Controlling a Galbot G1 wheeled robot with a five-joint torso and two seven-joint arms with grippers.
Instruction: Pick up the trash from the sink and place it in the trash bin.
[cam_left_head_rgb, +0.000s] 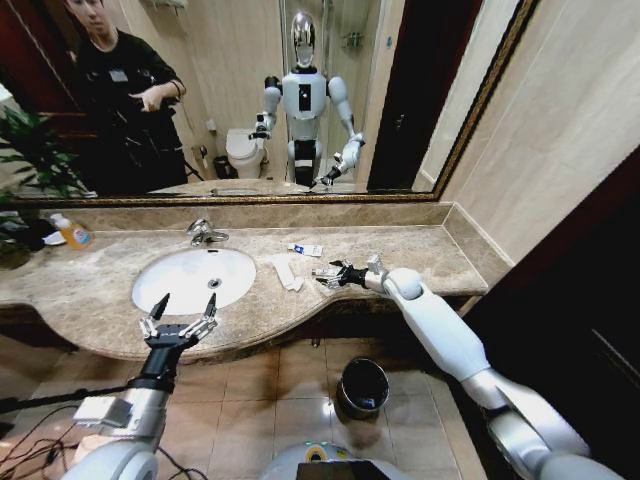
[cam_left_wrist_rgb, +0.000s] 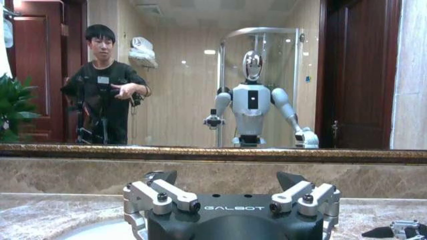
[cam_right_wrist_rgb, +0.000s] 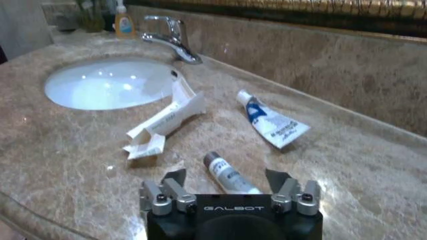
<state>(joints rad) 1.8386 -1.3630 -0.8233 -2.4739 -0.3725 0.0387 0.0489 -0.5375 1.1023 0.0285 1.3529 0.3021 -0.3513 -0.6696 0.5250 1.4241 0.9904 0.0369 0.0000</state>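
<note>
The white oval sink (cam_left_head_rgb: 190, 278) with its chrome tap (cam_left_head_rgb: 205, 232) holds no trash that I can see. The trash lies on the marble counter beside it: a crumpled white paper strip (cam_left_head_rgb: 287, 272) (cam_right_wrist_rgb: 163, 122), a white tube with blue print (cam_left_head_rgb: 306, 249) (cam_right_wrist_rgb: 270, 122), and a small grey-capped tube (cam_right_wrist_rgb: 227, 175). My right gripper (cam_left_head_rgb: 335, 275) (cam_right_wrist_rgb: 225, 175) is open low over the counter, one finger on each side of the small tube. My left gripper (cam_left_head_rgb: 180, 312) (cam_left_wrist_rgb: 227, 177) hovers open over the sink's front rim, holding nothing. The dark trash bin (cam_left_head_rgb: 362, 385) stands on the floor below the counter.
A yellow-orange soap bottle (cam_left_head_rgb: 73, 232) (cam_right_wrist_rgb: 121, 22) stands at the counter's back left beside a green plant (cam_left_head_rgb: 35, 150). A large mirror (cam_left_head_rgb: 400, 100) covers the wall behind. The counter's curved front edge (cam_left_head_rgb: 300, 330) overhangs the tiled floor near the bin.
</note>
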